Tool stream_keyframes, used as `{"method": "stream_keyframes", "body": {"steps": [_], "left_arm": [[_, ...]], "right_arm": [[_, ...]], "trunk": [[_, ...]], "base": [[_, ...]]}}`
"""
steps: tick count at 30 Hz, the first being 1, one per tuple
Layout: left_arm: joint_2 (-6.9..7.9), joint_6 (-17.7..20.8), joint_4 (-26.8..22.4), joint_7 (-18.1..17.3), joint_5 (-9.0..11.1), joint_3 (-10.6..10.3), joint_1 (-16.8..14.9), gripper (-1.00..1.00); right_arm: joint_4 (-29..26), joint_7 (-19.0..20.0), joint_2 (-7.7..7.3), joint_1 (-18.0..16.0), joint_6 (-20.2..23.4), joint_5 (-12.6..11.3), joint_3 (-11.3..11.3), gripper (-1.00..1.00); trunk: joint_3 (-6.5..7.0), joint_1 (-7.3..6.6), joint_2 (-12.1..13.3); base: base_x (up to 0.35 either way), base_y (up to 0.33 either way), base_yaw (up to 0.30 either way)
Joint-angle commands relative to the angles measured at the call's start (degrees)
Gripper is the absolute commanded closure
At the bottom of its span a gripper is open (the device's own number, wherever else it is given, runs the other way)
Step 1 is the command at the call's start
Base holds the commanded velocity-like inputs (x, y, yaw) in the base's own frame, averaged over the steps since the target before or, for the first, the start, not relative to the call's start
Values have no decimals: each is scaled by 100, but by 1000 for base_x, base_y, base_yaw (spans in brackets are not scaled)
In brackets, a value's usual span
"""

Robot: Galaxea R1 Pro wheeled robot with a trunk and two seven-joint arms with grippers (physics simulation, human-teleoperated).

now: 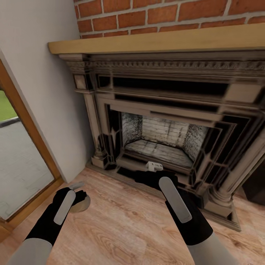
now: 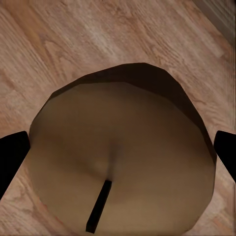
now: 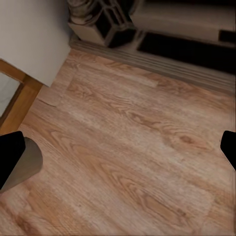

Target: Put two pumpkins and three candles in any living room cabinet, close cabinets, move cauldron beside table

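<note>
Item: brown candle [image 2: 120, 157], short stubby cylinder, dark wick at the top face. Held above the plank floor [image 1: 125, 224] at lower left of the head frame, upright, partly covered by the left hand [image 1: 75, 191]. In the left wrist frame the candle top is seen large between two dark fingertips [image 2: 11, 157], one at each side edge, with no gap to either; the left hand is closed on the candle and holds it.

Right hand [image 1: 156, 176]: held low before the fireplace [image 1: 165, 121] at centre frame. In the right wrist frame two fingertips [image 3: 10, 157] stand wide apart at the side edges with bare floor between them; it is empty and spread.

Surroundings: grey wall [image 1: 40, 95] and wood-framed glass door [image 1: 22, 154] at left; brick and a tan mantel shelf [image 1: 158, 40] across the top.

Step judged in hand: carriage of the first candle, already grasped. Next move judged to call for further carriage of the held candle to the cabinet.
</note>
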Motion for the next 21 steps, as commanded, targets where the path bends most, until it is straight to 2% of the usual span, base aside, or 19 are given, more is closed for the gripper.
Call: {"method": "stream_keyframes", "body": {"steps": [1, 7, 12, 21], "left_arm": [[7, 8, -9, 59, 49, -15, -2, 100], [7, 8, -10, 59, 49, -15, -2, 100], [7, 8, -5, 59, 49, -15, -2, 100], [7, 13, -1, 52, 49, -15, -4, 100]], "right_arm": [[-3, -60, 2, -7, 10, -56, 4, -100], [42, -59, 5, -4, 9, -87, -4, -100], [236, -52, 11, -6, 10, -150, -237, -100], [371, -67, 9, -4, 10, -159, -287, -100]], "trunk": [[-2, -1, -3], [19, -1, -3], [37, -1, -3], [67, -1, -3]], "base": [[0, 0, -256], [0, 0, -257], [0, 0, -258], [0, 0, -264]]}}
